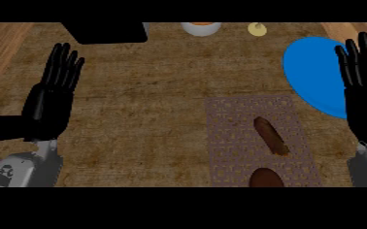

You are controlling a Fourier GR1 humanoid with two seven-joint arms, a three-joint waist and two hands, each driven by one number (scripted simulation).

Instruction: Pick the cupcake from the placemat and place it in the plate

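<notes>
A patterned grey placemat lies on the counter, right of centre. A long brown item lies on it at a slant. At the mat's near end sits a round dark brown item, cut by the view's lower edge; it may be the cupcake. A blue plate rests to the upper right, just beyond the mat. My right hand stands open, fingers up, at the right edge over the plate's rim. At the left, far from the mat, my left hand is open with fingers up. Neither hand holds anything.
At the counter's far edge are a black object, a white bowl with something orange inside, and a small pale yellow item. Lighter wood shows at the far left.
</notes>
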